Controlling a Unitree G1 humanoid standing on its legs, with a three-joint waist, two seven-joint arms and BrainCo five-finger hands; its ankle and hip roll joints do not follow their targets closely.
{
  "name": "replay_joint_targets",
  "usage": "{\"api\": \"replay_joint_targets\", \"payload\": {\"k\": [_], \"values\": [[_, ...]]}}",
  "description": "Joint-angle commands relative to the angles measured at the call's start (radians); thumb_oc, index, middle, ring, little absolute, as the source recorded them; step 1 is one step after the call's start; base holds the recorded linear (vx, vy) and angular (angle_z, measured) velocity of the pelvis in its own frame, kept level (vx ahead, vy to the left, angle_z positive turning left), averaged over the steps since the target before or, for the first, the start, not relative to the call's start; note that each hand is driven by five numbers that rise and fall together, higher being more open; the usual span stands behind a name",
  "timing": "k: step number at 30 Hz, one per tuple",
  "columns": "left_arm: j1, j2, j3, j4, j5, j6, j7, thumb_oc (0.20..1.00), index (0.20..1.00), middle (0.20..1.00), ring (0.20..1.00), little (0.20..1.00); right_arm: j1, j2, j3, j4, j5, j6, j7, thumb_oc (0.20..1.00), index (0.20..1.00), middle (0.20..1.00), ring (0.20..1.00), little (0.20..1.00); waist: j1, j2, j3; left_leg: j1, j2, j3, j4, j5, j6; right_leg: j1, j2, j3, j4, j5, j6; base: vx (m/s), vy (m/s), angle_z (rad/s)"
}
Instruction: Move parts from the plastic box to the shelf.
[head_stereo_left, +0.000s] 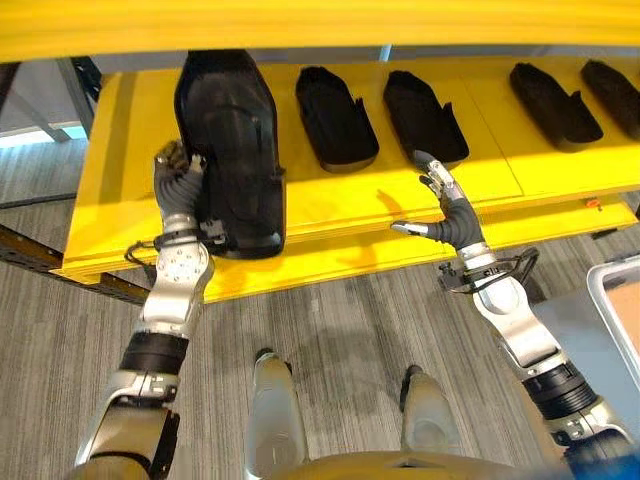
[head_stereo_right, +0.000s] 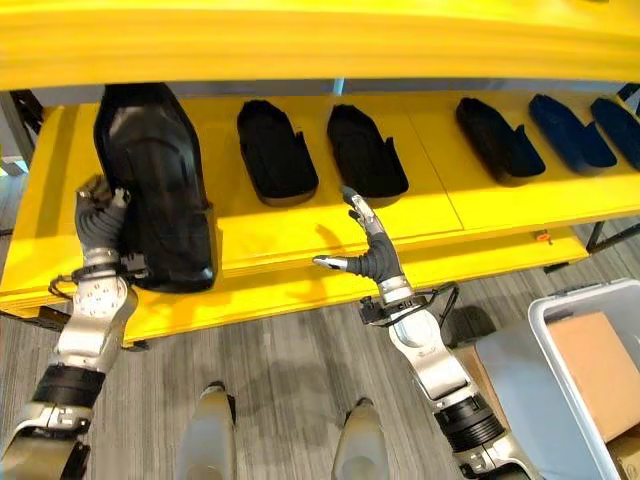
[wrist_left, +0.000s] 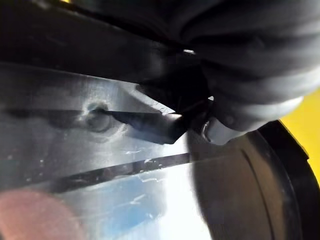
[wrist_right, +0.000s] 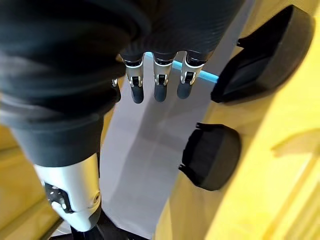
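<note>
The large black part (head_stereo_left: 228, 150) is clamped by the left hand (head_stereo_left: 180, 185) fingers; it should be slid farther onto the yellow shelf (head_stereo_left: 340, 215) before release, while the right hand (head_stereo_left: 447, 212) fingers are held apart.

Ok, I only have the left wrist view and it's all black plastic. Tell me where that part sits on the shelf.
Observer: The big black part lies at the left end of the yellow shelf, with its near end reaching the front edge. The left hand is curled on its left side.
Operator: Now give me the right hand.
Observer: The right hand is open over the shelf's front edge and holds nothing.
Operator: And say what else is on that shelf.
Observer: Smaller black parts lie in a row to the right of the big one, apart from it.
</note>
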Motion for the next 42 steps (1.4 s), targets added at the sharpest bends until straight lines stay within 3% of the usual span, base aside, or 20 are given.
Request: {"api": "replay_joint_targets", "payload": {"k": [1, 9, 12, 19, 29, 34, 42], "values": [[-0.110, 0.099, -0.031, 0.020, -0.005, -0.047, 0.055, 0.200, 0.200, 0.200, 0.200, 0.200, 0.001, -0.001, 0.009, -0.034, 0.038, -0.033, -0.011, 1.000, 1.000, 1.000, 1.000, 1.000, 0.015, -0.016, -0.084, -0.015, 0.050, 0.005, -0.006, 0.044, 0.016, -0.079, 0.034, 0.028, 0.066, 0.057, -0.064, -0.07, -0.050, 0.10], [-0.359, 0.210, -0.138, 0.297, -0.141, -0.008, 0.038, 0.200, 0.200, 0.200, 0.200, 0.200, 0.082, -0.033, 0.018, -0.077, 0.074, -0.039, 0.026, 1.000, 1.000, 1.000, 1.000, 1.000, -0.017, -0.010, -0.103, -0.093, 0.048, -0.021, 0.017, 0.053, 0.015, -0.139, 0.044, 0.022, 0.099, 0.051, -0.066, -0.01, -0.011, 0.01], [-0.495, 0.280, -0.228, 0.458, -0.171, 0.025, -0.004, 0.200, 0.200, 0.200, 0.200, 0.200, 0.134, -0.044, 0.011, -0.107, 0.101, -0.051, 0.042, 1.000, 1.000, 1.000, 1.000, 1.000, -0.026, -0.006, -0.102, -0.132, 0.047, -0.033, 0.029, 0.059, 0.015, -0.161, 0.043, 0.010, 0.103, 0.055, -0.062, -0.01, -0.028, 0.07], [-0.574, 0.279, -0.271, 0.619, -0.235, 0.049, -0.040, 0.200, 0.200, 0.200, 0.200, 0.200, 0.181, -0.041, -0.001, -0.126, 0.131, -0.066, 0.044, 1.000, 1.000, 1.000, 1.000, 1.000, -0.027, -0.017, -0.096, -0.161, 0.044, -0.046, 0.035, 0.062, 0.015, -0.166, 0.042, -0.003, 0.098, 0.057, -0.061, 0.01, -0.025, 0.06], [-0.584, 0.230, -0.195, 0.725, -0.511, 0.046, -0.070, 0.200, 0.200, 0.200, 0.200, 0.200, 0.205, -0.036, 0.012, -0.137, 0.160, -0.062, 0.025, 1.000, 1.000, 1.000, 1.000, 1.000, -0.022, -0.037, -0.081, -0.207, 0.048, -0.056, 0.075, 0.037, 0.017, -0.181, 0.048, -0.004, 0.096, 0.051, -0.063, 0.01, -0.005, 0.03], [-0.634, 0.255, -0.242, 0.802, -0.390, 0.107, -0.099, 0.200, 0.200, 0.200, 0.200, 0.200, 0.216, -0.044, -0.002, -0.144, 0.172, -0.066, 0.037, 1.000, 1.000, 1.000, 1.000, 1.000, -0.034, -0.047, -0.081, -0.239, 0.052, -0.053, 0.087, 0.036, 0.016, -0.211, 0.054, 0.004, 0.087, 0.063, -0.063, 0.00, 0.000, 0.00], [-0.742, 0.294, -0.323, 0.888, -0.222, 0.147, -0.123, 0.200, 0.200, 0.200, 0.200, 0.200, 0.229, -0.053, -0.011, -0.147, 0.198, -0.079, 0.062, 1.000, 1.000, 1.000, 1.000, 1.000, -0.047, -0.047, -0.078, -0.282, 0.056, -0.043, 0.101, 0.037, 0.019, -0.261, 0.055, 0.022, 0.087, 0.077, -0.060, 0.00, 0.009, -0.01]]}}
